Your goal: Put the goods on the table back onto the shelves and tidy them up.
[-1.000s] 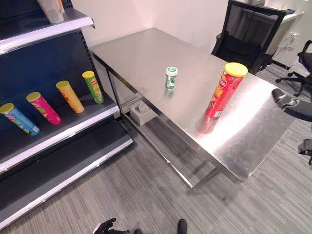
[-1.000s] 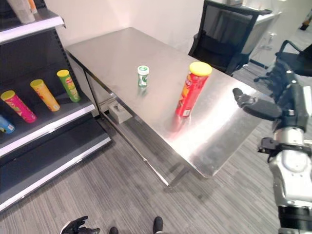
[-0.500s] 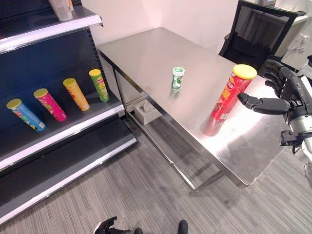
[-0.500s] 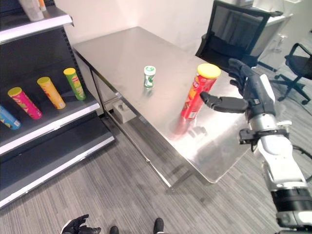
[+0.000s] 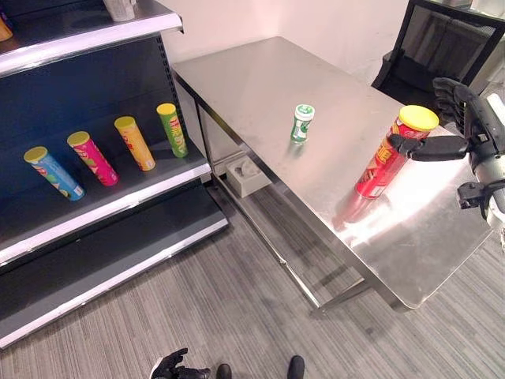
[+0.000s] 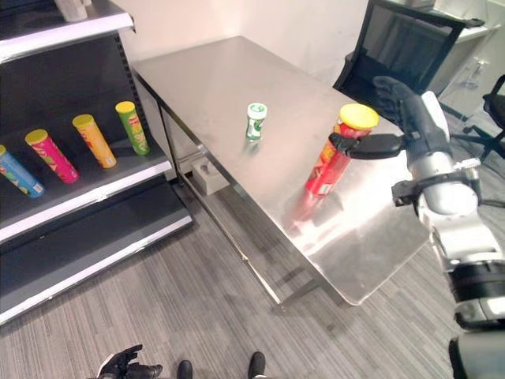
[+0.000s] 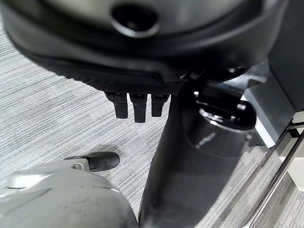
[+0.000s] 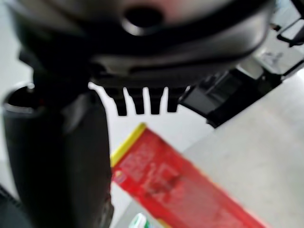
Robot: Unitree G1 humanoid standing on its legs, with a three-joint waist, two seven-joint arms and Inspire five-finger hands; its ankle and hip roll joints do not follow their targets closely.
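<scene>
While my right robot hand [image 6: 422, 126] spread wide beside the red can [image 6: 335, 160] on the counter [image 6: 237, 87], thumb was just below its lid.

Table [image 5: 260, 87] right of shelf [image 5: 110, 209]; tall can [image 5: 385, 154] upright on table's right part, small bottle [image 5: 301, 124] left and farther; four cans [image 5: 134, 143] standing on shelf; chair [image 6: 402, 47] beyond table.
</scene>
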